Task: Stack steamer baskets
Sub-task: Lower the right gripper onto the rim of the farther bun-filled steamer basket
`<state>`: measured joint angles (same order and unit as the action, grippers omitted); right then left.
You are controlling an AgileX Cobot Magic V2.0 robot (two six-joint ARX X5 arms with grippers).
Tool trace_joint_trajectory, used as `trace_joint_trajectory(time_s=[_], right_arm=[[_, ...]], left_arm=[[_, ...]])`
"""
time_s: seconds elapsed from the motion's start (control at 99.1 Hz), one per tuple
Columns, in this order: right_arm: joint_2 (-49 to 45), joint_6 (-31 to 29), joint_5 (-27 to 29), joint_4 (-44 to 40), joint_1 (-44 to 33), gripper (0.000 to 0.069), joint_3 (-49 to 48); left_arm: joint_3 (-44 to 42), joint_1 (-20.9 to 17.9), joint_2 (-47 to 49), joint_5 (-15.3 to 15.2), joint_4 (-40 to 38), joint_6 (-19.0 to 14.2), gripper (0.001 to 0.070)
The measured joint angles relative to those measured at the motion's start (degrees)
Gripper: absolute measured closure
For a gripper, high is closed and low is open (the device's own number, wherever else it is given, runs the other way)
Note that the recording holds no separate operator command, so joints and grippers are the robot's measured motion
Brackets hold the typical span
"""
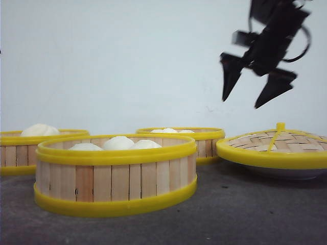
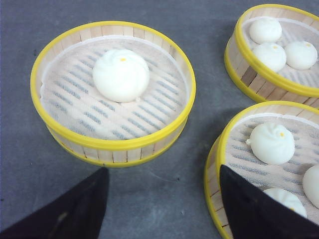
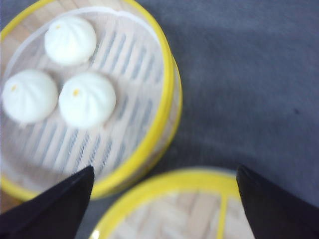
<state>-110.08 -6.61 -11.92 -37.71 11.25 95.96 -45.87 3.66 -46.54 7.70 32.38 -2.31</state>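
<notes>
Yellow rims and pale slats are marking all three steamer baskets, and all three are sitting apart on the grey table (image 1: 245,214), none stacked yet. In the front view we are seeing the near basket (image 1: 115,176) in the middle foreground, the left basket (image 1: 30,148) behind it at the edge, and the far basket (image 1: 189,140) further back, just beside the domed lid (image 1: 278,148).

We are judging the buns (image 1: 117,144) to be the main risk: they are rising to about rim height, so a basket set down crooked could be squashing them or sitting tilted. A grip on one wall only could also be tipping a basket and rolling the buns about. The lid is lying close to the far basket, and we could be knocking it on the way down.

Our right gripper (image 1: 250,94) is hanging high in the air, jaws spread and empty, above the gap between the far basket and the lid. Our left gripper (image 2: 164,204) is also spread and holding nothing; the one-bun basket (image 2: 112,92) is lying just ahead of its fingertips, untouched, with another basket's rim beside one finger.
</notes>
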Motion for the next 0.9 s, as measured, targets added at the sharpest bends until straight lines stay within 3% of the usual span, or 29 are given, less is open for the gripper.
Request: trace_joint_trajectory(time_s=[0.283,0.656,0.807,0.898], right_arm=[[-15.08,2.03,4.28,-5.81,1.97,0.0140,18.21],[-20.39,2.36,7.41,-5.77,3.06,0.0161,20.15],[-21.77,2.36,7.43,-6.23,3.06,0.0239,20.15],[-22.03,2.34,7.45,-6.25,3.02,0.0345,20.15]], left_arm=[[0.00,0.00,0.00,0.00,0.00,-0.02,0.0284],[0.00,0.00,0.02,0.00,0.09,0.00,0.0284],[0.00,0.00,0.02,0.00,0.15,0.00,0.0284],[0.00,0.00,0.02,0.00,0.17,0.00,0.0284]])
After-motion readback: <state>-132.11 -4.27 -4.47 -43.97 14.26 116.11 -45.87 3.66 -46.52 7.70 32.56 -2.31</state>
